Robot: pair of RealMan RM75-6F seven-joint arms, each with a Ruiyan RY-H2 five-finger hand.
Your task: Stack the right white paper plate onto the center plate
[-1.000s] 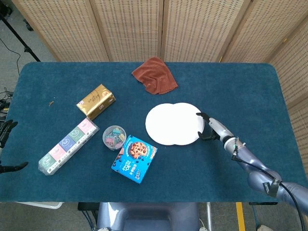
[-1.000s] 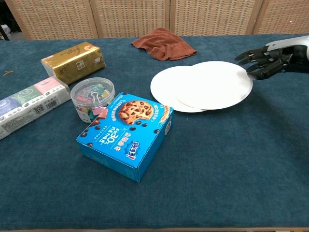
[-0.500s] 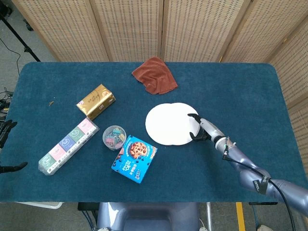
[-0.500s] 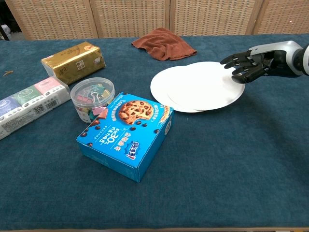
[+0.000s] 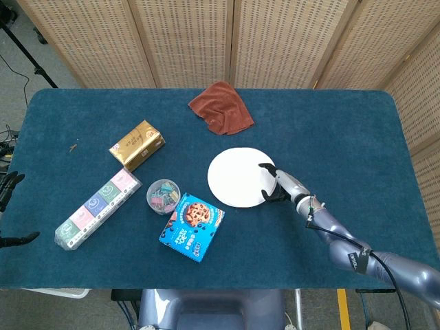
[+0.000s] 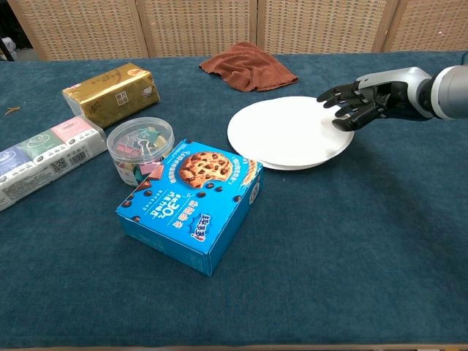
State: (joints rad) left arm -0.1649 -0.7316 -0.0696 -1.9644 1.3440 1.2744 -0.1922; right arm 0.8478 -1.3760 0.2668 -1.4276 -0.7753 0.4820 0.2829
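The round white paper plate [image 6: 292,130] lies almost squarely on the center plate [image 6: 272,162], the right hand [image 6: 352,101] pinching its right rim; only release remains.

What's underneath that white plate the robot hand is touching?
A second white plate, only its near edge peeking out under the top plate; the rest is covered. The right hand rests on the top plate's rim.
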